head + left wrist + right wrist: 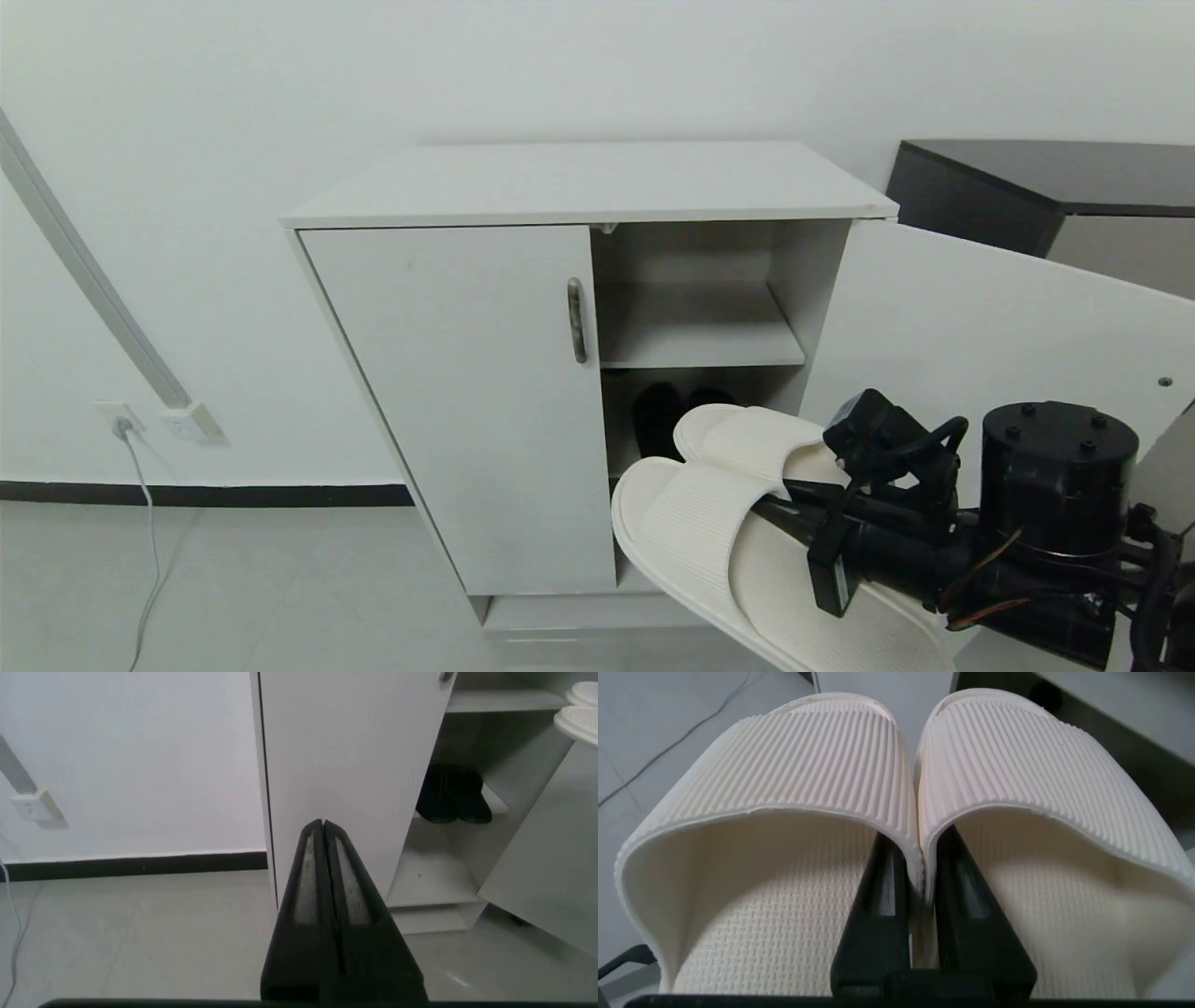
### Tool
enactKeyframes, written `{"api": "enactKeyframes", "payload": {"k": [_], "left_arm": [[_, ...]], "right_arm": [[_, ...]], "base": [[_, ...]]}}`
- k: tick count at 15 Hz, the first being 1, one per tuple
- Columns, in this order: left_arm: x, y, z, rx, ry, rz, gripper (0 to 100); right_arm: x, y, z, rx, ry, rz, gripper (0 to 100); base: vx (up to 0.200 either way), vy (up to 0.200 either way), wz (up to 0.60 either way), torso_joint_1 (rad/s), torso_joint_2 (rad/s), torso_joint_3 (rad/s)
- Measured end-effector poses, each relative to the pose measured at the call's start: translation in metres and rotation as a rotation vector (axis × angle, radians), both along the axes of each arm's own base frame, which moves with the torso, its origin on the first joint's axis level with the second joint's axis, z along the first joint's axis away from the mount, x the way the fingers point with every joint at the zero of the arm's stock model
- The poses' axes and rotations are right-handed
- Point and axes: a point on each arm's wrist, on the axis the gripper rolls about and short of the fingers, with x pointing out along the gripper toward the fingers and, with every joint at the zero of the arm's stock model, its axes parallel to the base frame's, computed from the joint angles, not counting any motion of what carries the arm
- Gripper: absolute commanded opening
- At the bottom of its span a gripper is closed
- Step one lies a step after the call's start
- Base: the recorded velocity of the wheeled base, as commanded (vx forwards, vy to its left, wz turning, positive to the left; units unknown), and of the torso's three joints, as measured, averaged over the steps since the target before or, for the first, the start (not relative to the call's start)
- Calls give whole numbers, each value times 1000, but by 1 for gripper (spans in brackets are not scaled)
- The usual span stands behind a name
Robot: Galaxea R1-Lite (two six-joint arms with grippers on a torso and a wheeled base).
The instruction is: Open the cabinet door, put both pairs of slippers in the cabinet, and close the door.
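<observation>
Cream ribbed slippers [822,775] (one pair), black slippers [658,420] inside cabinet [579,182]

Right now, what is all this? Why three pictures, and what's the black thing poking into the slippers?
It's a robot with two arms, each ending in a gripper, a two-finger hand. The big picture comes from a camera on its head, the other two from its wrists. The right gripper pinches the white slippers together before the cabinet. One door is open; black slippers sit inside. The left gripper is shut, holding nothing.
</observation>
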Motion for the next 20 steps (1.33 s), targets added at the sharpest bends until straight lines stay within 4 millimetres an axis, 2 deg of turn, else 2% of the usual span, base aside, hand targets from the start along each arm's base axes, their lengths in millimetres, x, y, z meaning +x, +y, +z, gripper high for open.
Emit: {"api": "enactKeyframes", "payload": {"k": [8, 20], "left_arm": [[0, 0, 0, -2, 1, 1, 0], [0, 0, 0, -5, 0, 2, 0]], "right_arm": [[-1, 0, -2, -6, 7, 0, 0], [3, 2, -3, 30, -49, -33, 0]], "base": [[0, 0, 0, -39, 425, 380], [0, 0, 0, 0, 24, 24]]}}
